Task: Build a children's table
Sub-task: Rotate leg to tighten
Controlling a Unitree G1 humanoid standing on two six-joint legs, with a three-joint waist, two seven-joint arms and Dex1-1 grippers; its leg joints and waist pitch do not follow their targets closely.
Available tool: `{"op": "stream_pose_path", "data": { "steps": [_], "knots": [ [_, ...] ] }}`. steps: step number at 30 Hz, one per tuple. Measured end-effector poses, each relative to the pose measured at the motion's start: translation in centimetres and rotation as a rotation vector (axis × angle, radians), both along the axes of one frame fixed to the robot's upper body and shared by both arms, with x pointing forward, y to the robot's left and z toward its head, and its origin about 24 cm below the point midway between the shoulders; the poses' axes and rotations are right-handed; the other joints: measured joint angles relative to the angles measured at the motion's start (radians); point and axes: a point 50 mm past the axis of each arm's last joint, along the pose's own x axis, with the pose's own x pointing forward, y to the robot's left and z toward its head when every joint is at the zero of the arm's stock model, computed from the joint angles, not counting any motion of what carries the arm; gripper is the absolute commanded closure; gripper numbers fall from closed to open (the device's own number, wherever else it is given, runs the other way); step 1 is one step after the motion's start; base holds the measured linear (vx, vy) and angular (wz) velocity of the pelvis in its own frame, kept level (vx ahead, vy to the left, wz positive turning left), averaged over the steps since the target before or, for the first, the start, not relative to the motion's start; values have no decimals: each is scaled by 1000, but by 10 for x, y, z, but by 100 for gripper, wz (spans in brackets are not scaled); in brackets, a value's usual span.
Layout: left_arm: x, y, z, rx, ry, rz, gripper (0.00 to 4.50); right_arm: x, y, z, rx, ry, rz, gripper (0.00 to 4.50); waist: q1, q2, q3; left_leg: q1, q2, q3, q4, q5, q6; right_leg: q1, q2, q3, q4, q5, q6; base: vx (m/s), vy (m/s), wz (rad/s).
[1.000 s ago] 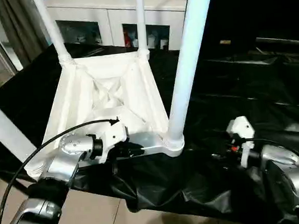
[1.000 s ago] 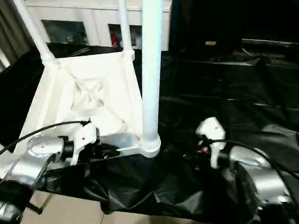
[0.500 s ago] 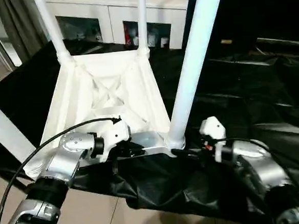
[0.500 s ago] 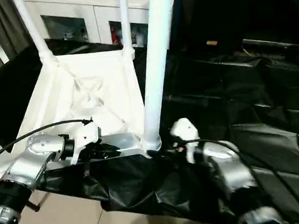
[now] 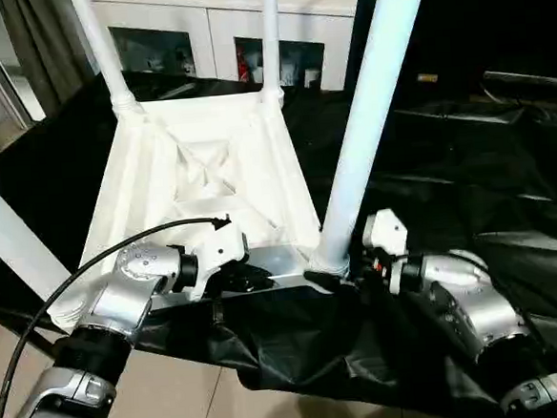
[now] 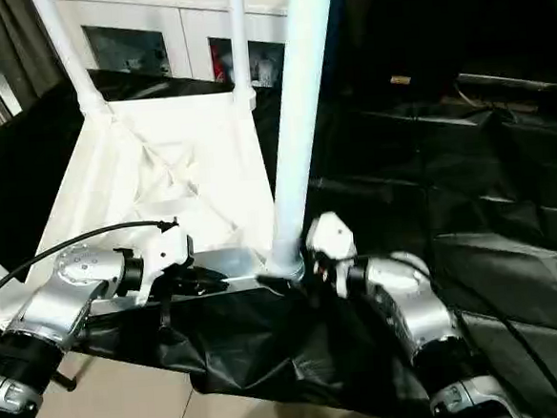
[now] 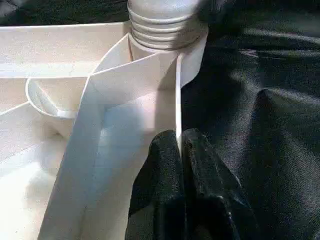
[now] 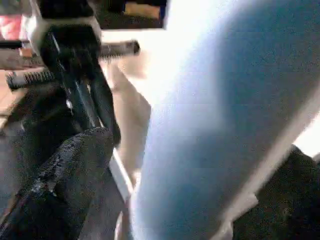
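Observation:
The children's table (image 5: 209, 166) lies upside down on black cloth, its four white legs pointing up. My left gripper (image 7: 179, 142) is shut on the thin front rim of the top, just short of the near right corner socket (image 7: 165, 30). The near right leg (image 5: 363, 117) rises from that corner. My right gripper (image 5: 345, 273) is at the base of this leg. One black finger (image 8: 65, 185) is on one side of the leg (image 8: 215, 125) and the other finger (image 8: 287, 200) on the other side, with a gap still showing, so the gripper is open.
Black cloth (image 5: 467, 177) covers the work surface and hangs over its front edge. A white cabinet with glass doors (image 5: 227, 26) stands behind the table. Tiled floor (image 5: 177, 398) shows below the front edge. The near left leg (image 5: 9, 247) rises at the left.
My right arm has swung left from the open cloth to the base of the near right leg, its fingers now either side of it. The left gripper has kept its hold on the rim.

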Motion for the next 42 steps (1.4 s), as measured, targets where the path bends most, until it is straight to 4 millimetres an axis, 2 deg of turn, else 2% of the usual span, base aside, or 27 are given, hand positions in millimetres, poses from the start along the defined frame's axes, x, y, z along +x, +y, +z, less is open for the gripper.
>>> {"op": "stream_pose_path", "data": {
  "steps": [8,10,17,25,33,34,40,42],
  "knots": [
    [0,0,0,2,3,-4,450,-3,2,4,-1,11,19,93,0,0,0,0,0,0,-1,0,0,0,0,0,-1,0,0,0,0,0],
    [-1,0,0,2,5,-8,450,-4,1,4,-7,13,18,124,0,0,0,0,0,0,-2,0,0,0,0,0,-1,0,0,0,0,0],
    [-1,1,0,7,8,-12,450,-4,-1,-1,-87,18,-8,124,-1,3,2,1,0,1,-4,0,-1,0,0,0,-2,0,0,0,0,0],
    [-1,1,0,7,9,-14,450,-4,-2,-7,-92,79,-42,48,-1,4,5,2,0,1,-4,0,-1,0,0,0,-2,-1,1,0,0,0],
    [-1,2,1,9,8,-18,450,-4,-2,-10,-96,96,-46,48,-2,2,8,3,0,3,-9,1,-2,0,-1,0,-4,-1,1,0,0,0],
    [-1,2,2,10,8,-19,450,-3,-2,-10,-96,96,-46,64,-2,1,8,4,0,5,-10,2,-3,0,-1,0,-4,-1,1,0,0,0],
    [-1,1,3,8,3,-24,450,-2,0,-11,-82,111,-43,95,-1,0,10,7,0,18,-19,2,-4,-1,-8,0,-4,-3,3,0,0,0],
    [-1,0,4,6,2,-28,450,-2,0,-11,-81,113,-36,127,-1,1,10,7,0,18,-19,3,-4,-1,-9,0,-4,-5,3,0,0,0]
  ]
}}
